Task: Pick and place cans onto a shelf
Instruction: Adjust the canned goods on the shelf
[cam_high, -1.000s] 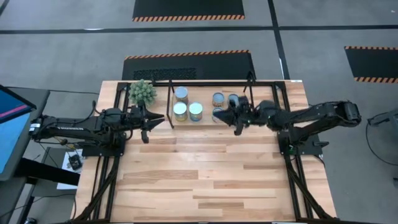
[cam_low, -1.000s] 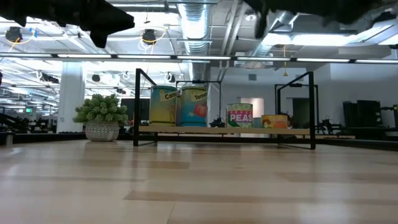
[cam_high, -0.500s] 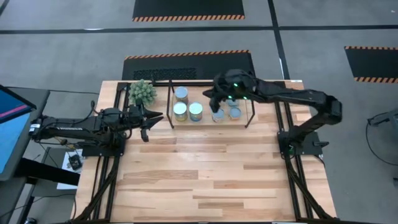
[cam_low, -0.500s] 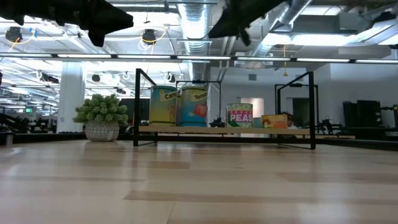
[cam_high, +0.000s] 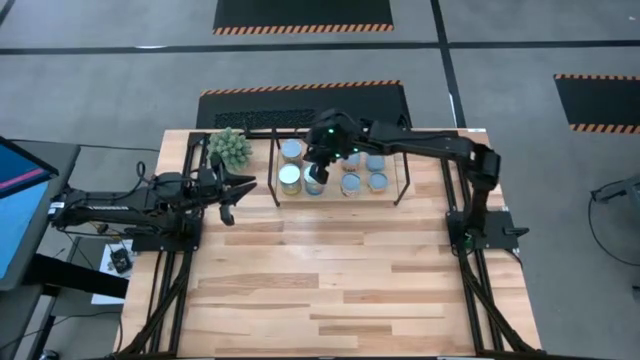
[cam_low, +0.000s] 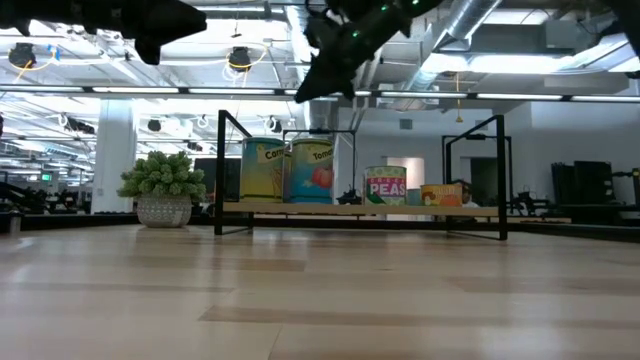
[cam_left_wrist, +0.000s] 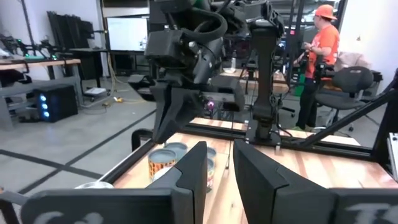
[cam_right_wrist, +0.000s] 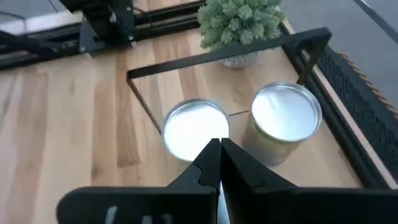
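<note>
The right gripper hangs empty, fingers pressed together, above the cans on the shelf, all directly below and just beside it; likely clearing after a placement; the left gripper idles off the shelf end, fingers slightly apart.

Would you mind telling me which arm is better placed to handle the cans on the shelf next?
The right: its gripper hangs above the cans on the shelf, fingers shut. The left gripper waits beside the shelf.
</note>
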